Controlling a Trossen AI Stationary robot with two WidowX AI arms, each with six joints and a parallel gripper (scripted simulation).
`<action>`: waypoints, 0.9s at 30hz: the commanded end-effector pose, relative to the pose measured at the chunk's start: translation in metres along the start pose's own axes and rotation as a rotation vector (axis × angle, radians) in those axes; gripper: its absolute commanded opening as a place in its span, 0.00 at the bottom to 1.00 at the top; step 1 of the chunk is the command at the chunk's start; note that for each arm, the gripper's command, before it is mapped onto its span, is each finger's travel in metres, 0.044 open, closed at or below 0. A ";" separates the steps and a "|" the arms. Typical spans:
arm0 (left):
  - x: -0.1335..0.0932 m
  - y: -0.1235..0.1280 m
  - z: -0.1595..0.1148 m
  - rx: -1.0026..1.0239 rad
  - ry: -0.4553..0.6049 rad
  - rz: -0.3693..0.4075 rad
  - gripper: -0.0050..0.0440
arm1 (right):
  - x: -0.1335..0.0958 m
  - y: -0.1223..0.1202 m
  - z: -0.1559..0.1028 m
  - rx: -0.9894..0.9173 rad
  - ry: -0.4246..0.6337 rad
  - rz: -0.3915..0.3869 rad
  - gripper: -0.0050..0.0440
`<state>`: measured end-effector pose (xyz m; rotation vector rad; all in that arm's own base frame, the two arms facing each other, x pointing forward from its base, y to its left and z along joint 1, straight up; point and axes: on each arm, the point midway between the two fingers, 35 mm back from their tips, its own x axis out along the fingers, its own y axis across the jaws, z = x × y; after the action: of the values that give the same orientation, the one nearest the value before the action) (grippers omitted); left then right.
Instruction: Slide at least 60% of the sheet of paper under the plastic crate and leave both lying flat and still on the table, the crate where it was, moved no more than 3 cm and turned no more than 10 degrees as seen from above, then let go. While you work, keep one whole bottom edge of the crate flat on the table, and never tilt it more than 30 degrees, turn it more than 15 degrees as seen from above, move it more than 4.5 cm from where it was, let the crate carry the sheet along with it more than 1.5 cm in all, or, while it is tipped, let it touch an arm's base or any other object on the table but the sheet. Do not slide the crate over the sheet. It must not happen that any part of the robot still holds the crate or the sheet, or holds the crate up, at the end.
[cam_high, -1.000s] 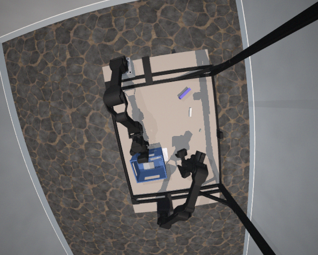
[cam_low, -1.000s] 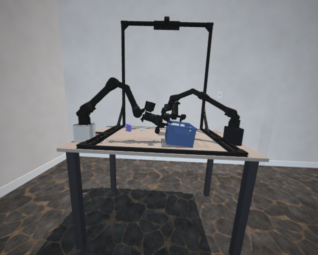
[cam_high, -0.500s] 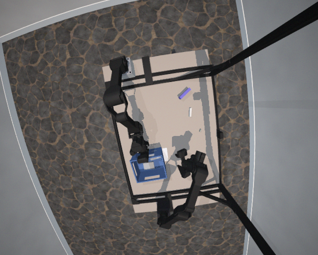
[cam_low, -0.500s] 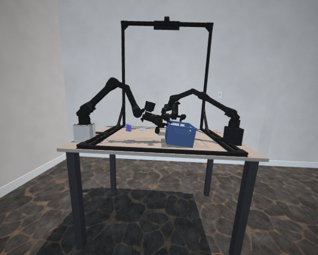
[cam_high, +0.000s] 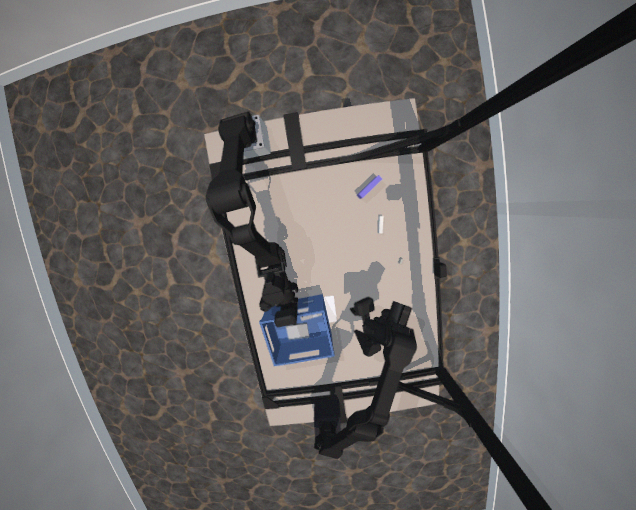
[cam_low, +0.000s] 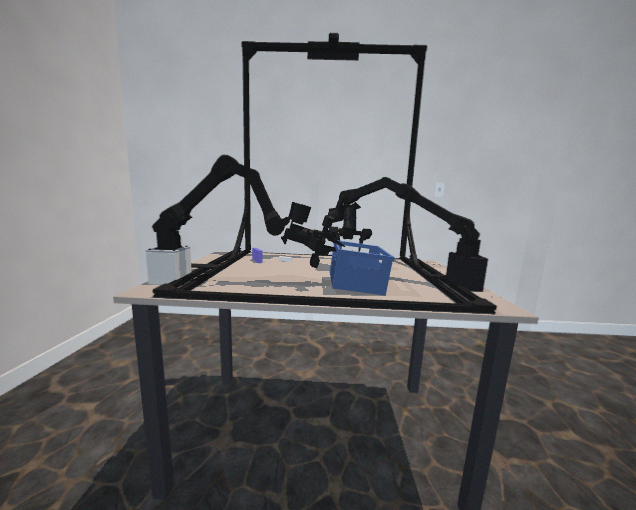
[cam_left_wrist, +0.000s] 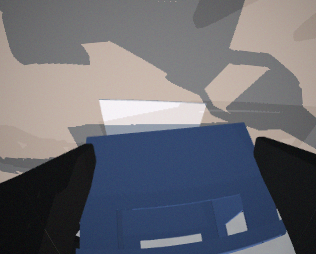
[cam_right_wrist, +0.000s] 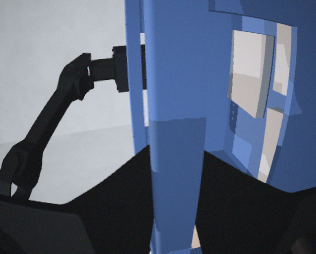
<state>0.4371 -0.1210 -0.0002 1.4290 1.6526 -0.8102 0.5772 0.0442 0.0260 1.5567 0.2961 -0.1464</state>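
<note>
The blue crate (cam_high: 285, 347) (cam_low: 361, 273) (cam_left_wrist: 160, 170) (cam_right_wrist: 177, 90) stands on the table; I cannot tell whether it is slightly tipped. The white sheet (cam_high: 330, 308) (cam_left_wrist: 145, 111) sticks out flat past one bottom edge of the crate; the rest is hidden. A pale patch shows inside the crate. My right gripper (cam_high: 286, 318) (cam_low: 335, 247) (cam_right_wrist: 170, 153) is shut on the top of a crate wall. My left gripper (cam_high: 358, 324) (cam_left_wrist: 177, 150) is open and empty, above the table beside the crate, on the sheet's side.
A purple block (cam_high: 368, 187) (cam_low: 257, 255), a small white block (cam_high: 380, 224) (cam_low: 285, 259) and a tiny piece (cam_high: 400, 260) lie away from the crate. A black frame (cam_high: 433, 212) borders the work area. Arm shadows fall near the sheet.
</note>
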 end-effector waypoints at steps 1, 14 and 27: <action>0.001 -0.001 0.001 -0.002 -0.002 -0.007 0.92 | -0.002 0.041 -0.001 -0.001 0.003 0.098 0.10; 0.001 -0.001 0.001 -0.002 -0.002 -0.007 0.92 | -0.002 0.041 -0.001 -0.001 0.003 0.098 0.10; 0.001 -0.001 0.001 -0.002 -0.002 -0.007 0.92 | 0.007 0.008 0.000 -0.003 0.003 0.108 0.10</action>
<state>0.4371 -0.1210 -0.0002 1.4290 1.6527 -0.8102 0.5787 0.0444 0.0196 1.5591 0.2643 -0.1136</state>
